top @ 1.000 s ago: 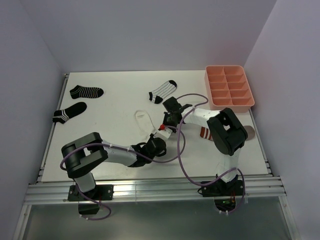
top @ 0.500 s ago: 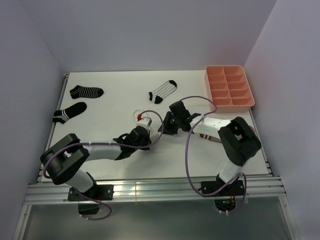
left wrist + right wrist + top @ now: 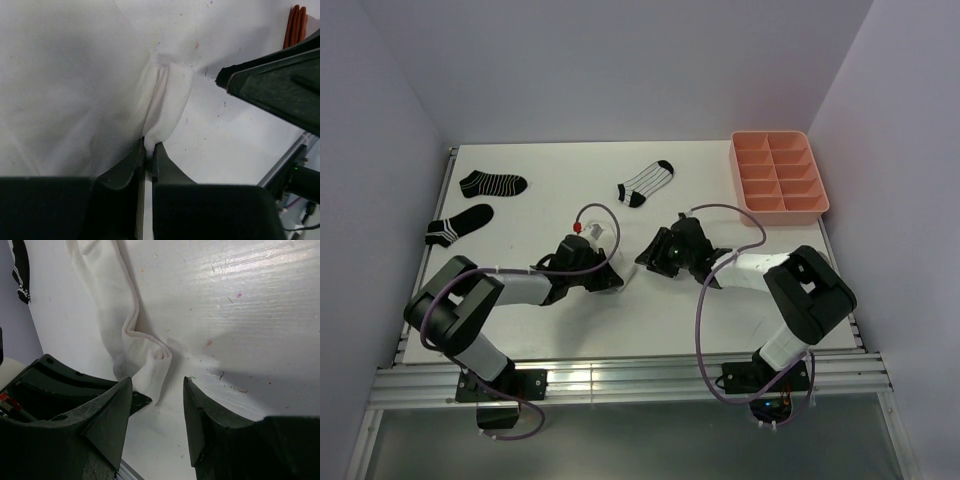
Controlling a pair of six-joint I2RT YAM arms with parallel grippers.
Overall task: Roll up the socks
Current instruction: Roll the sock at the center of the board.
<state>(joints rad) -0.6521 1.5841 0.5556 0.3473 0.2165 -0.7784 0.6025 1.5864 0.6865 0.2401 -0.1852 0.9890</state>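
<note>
The plain white sock (image 3: 165,95) lies flat on the table, bunched into a fold at its near end. My left gripper (image 3: 149,146) is shut on that fold. In the top view the left gripper (image 3: 612,278) sits mid-table beside the white sock (image 3: 608,243). My right gripper (image 3: 157,382) stands open, and the folded end of the white sock (image 3: 152,367) lies between its jaws without being gripped. From above, the right gripper (image 3: 645,258) faces the left one closely. The other socks lie apart: a white striped one (image 3: 645,183) and two black striped ones (image 3: 492,184) (image 3: 458,224).
A pink compartment tray (image 3: 778,175) stands at the back right against the wall. Purple cables loop over both arms. Walls close in the table on the left, back and right. The table's metal rail (image 3: 620,380) runs along the near edge.
My right gripper has opened and let go of the white sock. The left gripper, still shut on the sock, has moved left.
</note>
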